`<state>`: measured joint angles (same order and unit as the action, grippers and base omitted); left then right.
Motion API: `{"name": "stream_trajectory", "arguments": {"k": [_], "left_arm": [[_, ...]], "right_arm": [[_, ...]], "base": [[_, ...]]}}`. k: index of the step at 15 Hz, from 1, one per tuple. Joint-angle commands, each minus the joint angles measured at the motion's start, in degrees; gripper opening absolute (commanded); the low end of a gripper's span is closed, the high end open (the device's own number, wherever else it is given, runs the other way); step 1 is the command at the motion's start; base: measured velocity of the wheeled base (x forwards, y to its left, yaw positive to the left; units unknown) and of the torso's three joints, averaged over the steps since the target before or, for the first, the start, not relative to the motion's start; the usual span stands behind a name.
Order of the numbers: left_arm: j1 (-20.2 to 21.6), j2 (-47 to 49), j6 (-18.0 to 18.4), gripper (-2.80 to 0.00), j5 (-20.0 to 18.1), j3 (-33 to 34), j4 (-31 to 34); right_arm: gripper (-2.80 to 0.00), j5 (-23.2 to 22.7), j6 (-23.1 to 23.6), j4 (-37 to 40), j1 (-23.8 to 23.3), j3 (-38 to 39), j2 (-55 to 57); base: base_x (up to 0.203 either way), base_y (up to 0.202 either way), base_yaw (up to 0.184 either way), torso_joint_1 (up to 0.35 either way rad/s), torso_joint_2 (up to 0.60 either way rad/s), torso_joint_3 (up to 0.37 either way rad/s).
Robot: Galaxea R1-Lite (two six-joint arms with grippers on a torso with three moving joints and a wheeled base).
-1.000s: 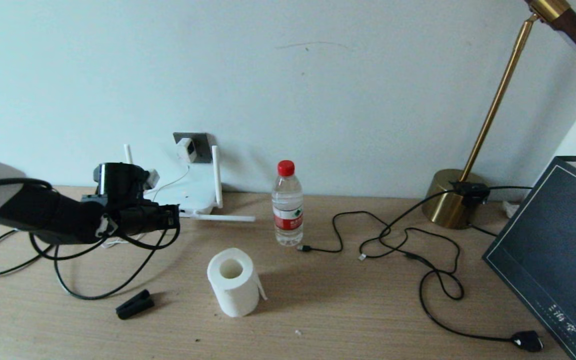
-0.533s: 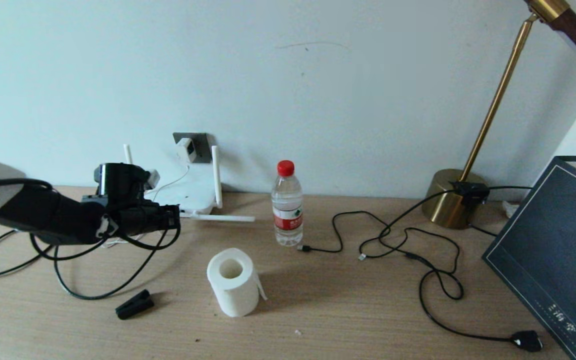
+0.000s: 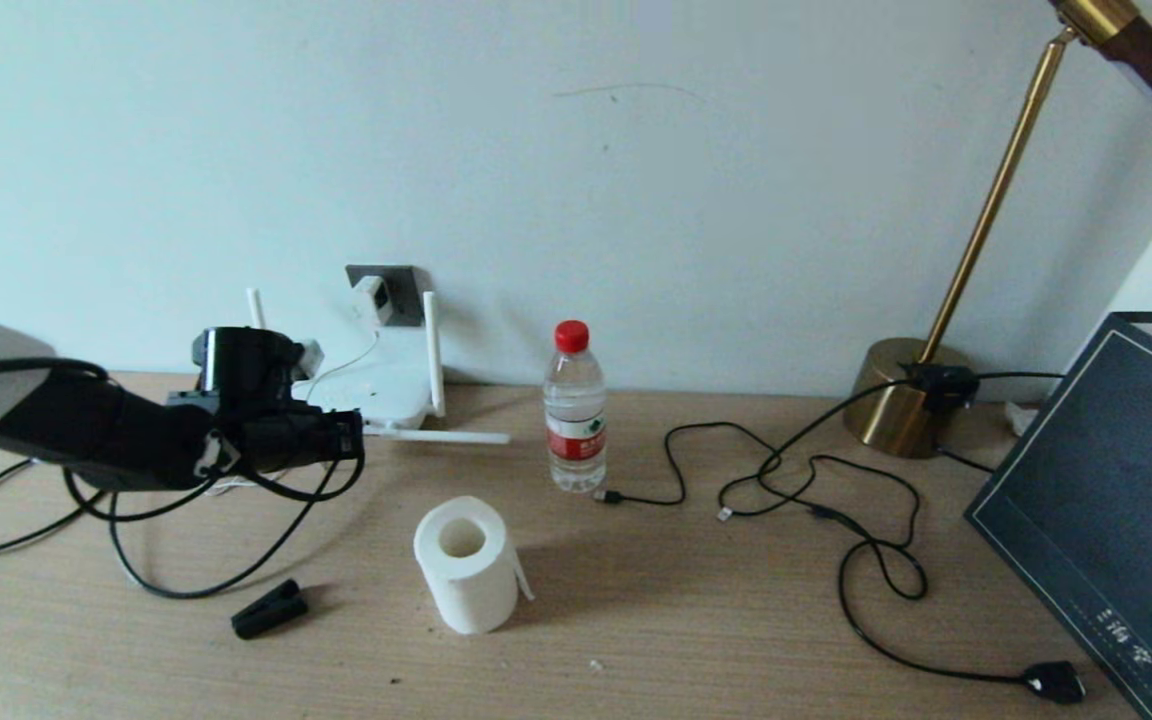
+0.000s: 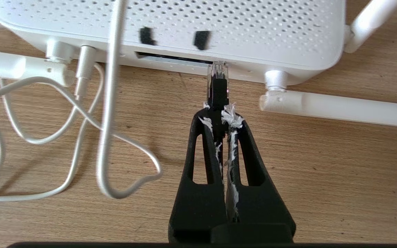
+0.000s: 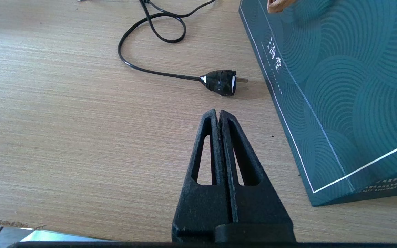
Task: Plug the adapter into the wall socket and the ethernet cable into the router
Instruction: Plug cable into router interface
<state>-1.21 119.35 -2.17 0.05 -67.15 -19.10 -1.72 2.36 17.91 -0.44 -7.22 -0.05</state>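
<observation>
The white router [image 3: 381,385] lies at the wall with its antennas spread. Above it the white adapter [image 3: 372,298] sits in the dark grey wall socket [image 3: 402,288], its thin white cord [image 4: 110,103] trailing down to the router. My left gripper [image 4: 221,113] is shut on the ethernet cable [image 3: 196,590], just behind its clear connector [image 4: 218,70]. The connector's tip touches the dark port slot on the router's [image 4: 184,24] edge. My right gripper [image 5: 218,112] is shut and holds nothing, low over the table near a black mains plug [image 5: 221,82]; the head view does not show it.
A water bottle [image 3: 574,410] stands mid-table with a paper roll [image 3: 466,565] and a black clip [image 3: 269,608] nearer me. Black USB cables [image 3: 816,480] sprawl toward a brass lamp base [image 3: 901,410]. A dark teal bag [image 3: 1106,500] fills the right side.
My left gripper has edged slightly toward the router with the connector in it. Nothing else has moved.
</observation>
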Motion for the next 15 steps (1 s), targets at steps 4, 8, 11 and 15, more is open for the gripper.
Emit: {"name": "stream_trajectory", "arguments": {"k": [4,8,11,15], "left_arm": [[-0.11,-0.08,-0.03,-2.80,0.04,0.00,0.03],[-0.02,-0.34,-0.03,-2.80,0.04,0.40,-0.06],[-0.02,0.06,-0.03,-2.80,0.04,0.75,-0.28],[0.06,0.19,-0.03,-2.80,0.04,0.79,-0.50]], "right_arm": [[-2.80,-0.03,0.10,0.11,0.00,0.01,0.05],[-2.80,-0.03,0.10,0.11,0.00,0.01,0.05],[-2.80,-0.03,0.10,0.11,0.00,0.01,0.05],[-2.80,-0.03,0.07,0.11,0.00,0.01,0.05]], "base": [[0.000,0.000,0.000,0.000,0.00,0.000],[0.000,0.000,0.000,0.000,0.00,0.000],[0.000,0.000,0.000,0.000,0.00,0.000],[0.000,0.000,0.000,0.000,0.00,0.000]]}}
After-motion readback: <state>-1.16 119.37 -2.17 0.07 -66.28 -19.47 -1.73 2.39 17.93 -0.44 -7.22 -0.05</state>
